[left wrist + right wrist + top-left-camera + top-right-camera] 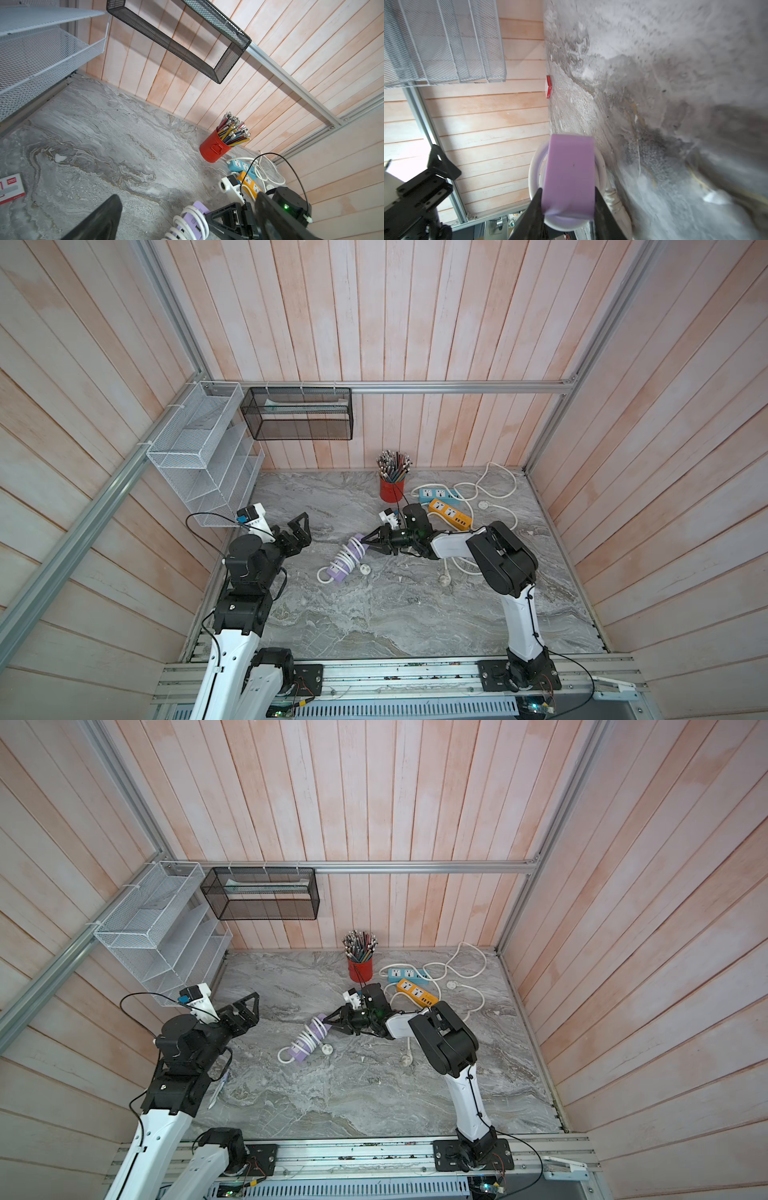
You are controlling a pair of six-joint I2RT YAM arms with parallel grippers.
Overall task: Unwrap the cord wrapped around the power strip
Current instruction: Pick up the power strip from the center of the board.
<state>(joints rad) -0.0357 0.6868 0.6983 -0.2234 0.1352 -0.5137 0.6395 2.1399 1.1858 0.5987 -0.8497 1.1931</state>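
Presently grips the power strip (569,162) endwise in right gripper (568,189), mid table (374,614). Rigid, light, seemingly slick plastic. Take springy cord (347,558) near its plug (364,569). Leaves left gripper (300,524) wide open, empty.

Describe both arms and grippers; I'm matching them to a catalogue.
Left arm and right arm: white link shells, black joint housings, black cables looped outside. Left gripper and right gripper: black, triangular open-frame fingers. A green light glows on the right wrist.
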